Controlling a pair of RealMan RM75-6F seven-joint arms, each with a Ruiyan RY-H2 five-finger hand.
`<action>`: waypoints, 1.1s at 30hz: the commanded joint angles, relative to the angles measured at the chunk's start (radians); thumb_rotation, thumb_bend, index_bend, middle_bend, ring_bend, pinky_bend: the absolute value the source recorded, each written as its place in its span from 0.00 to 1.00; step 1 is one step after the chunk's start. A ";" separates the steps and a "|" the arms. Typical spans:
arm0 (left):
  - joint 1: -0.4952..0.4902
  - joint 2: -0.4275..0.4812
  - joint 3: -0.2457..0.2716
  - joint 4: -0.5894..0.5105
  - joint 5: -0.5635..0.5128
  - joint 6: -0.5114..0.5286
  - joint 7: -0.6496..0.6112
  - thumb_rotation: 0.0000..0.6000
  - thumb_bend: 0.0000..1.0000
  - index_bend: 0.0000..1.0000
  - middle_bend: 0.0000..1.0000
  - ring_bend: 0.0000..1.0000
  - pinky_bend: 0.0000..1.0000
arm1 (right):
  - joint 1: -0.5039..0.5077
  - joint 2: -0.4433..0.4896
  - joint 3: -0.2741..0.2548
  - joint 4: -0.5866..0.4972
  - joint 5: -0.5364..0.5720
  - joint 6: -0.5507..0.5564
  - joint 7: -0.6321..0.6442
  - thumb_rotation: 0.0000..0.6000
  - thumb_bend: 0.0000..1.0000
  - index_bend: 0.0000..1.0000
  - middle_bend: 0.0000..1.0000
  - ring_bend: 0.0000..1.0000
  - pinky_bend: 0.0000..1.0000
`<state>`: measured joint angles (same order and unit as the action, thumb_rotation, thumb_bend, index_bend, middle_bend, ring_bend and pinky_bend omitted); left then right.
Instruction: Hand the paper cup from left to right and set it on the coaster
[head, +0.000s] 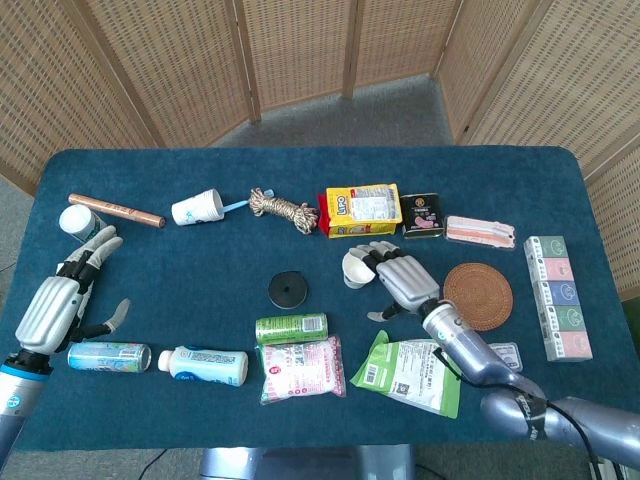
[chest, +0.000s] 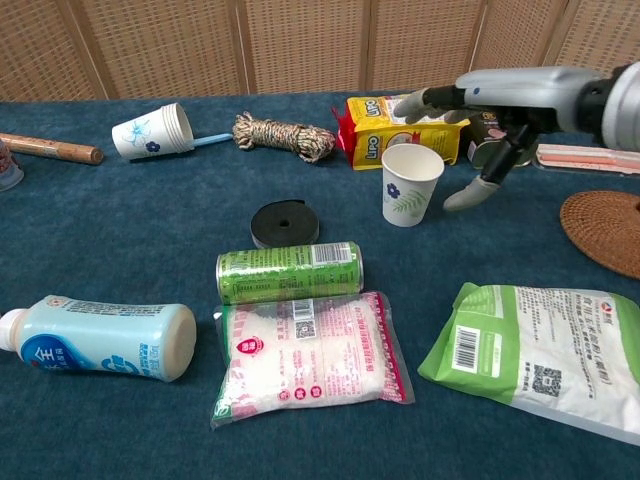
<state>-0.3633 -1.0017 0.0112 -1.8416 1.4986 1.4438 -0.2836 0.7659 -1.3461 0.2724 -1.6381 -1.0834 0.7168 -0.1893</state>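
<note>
A white paper cup (head: 355, 270) (chest: 410, 186) with a blue flower print stands upright in the middle of the blue table. My right hand (head: 402, 280) (chest: 505, 98) hovers at the cup's right. Its fingers (chest: 425, 99) reach out over the rim, and its thumb hangs down beside the cup with a gap between them. It holds nothing. The round woven coaster (head: 478, 296) (chest: 606, 231) lies bare, to the right of that hand. At the table's left edge my left hand (head: 63, 297) is spread open and empty, seen only in the head view.
A black tape roll (head: 287, 290), a green can (head: 291, 328) and a pink pouch (chest: 305, 360) lie in front of the cup. A yellow snack pack (head: 362, 210), a tin (head: 422, 215) and rope (head: 283, 210) lie behind it. A green bag (head: 410, 372) lies under my right forearm.
</note>
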 joint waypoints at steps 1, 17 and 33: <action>0.006 -0.004 -0.007 0.007 -0.001 -0.007 -0.015 0.86 0.48 0.00 0.00 0.00 0.10 | 0.078 -0.047 0.010 0.078 0.088 -0.058 -0.060 0.97 0.19 0.00 0.00 0.00 0.13; 0.032 -0.027 -0.036 0.054 0.001 -0.040 -0.067 0.86 0.48 0.00 0.00 0.00 0.10 | 0.209 -0.110 -0.088 0.184 0.286 -0.055 -0.192 1.00 0.23 0.00 0.01 0.00 0.38; 0.044 -0.040 -0.050 0.087 0.012 -0.073 -0.102 0.86 0.48 0.00 0.00 0.00 0.10 | 0.253 -0.145 -0.106 0.232 0.331 -0.037 -0.177 1.00 0.28 0.05 0.35 0.36 0.70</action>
<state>-0.3198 -1.0412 -0.0382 -1.7551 1.5097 1.3716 -0.3855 1.0175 -1.4891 0.1673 -1.4081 -0.7541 0.6779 -0.3674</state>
